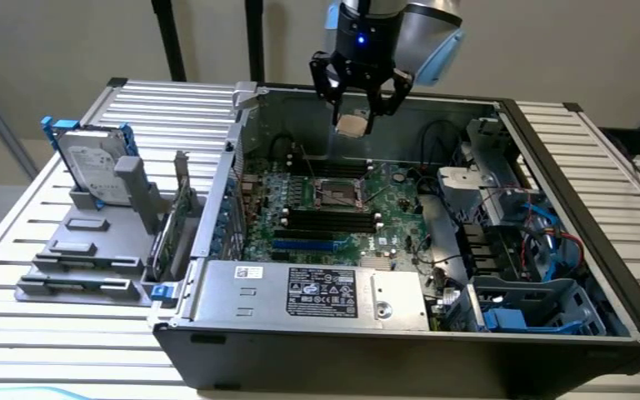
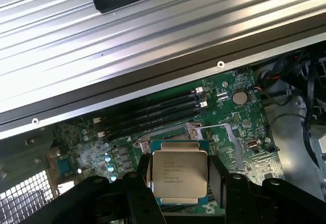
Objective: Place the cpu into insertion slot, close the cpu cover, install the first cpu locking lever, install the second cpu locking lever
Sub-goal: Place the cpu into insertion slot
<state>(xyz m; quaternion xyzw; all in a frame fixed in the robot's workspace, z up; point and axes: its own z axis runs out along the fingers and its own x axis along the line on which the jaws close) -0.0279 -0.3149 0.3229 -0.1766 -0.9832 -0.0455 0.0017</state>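
Up above the insertion slot [image 1: 339, 193], is that the cpu [image 1: 352, 125] hanging in the air? Can't work out if it's actually gripped.

↳ Yep, gripped. The gripper [image 1: 356, 107] has its 2 black fingers [image 2: 133, 199] clamped on opposite edges of the chip. In the wrist view the cpu [image 2: 179, 175] sits flat between them, silvery top with printed text facing the camera and a green edge peeking out underneath.

So how close is it to the slot?

↳ Well apart from it, and higher. The slot is bare, dark centre and shiny rim showing, nothing seated in it.

And the cpu cover?

↳ Can't tell how it stands from these shots (too much shiny metal around the slot to separate it out). What's clear: the long black memory slots [image 1: 326, 218] lie just beside the insertion slot on the green motherboard [image 1: 396, 204], and the whole board lies flat inside the open pc case [image 1: 409, 354], with the 1 arm reaching in from over the slot.
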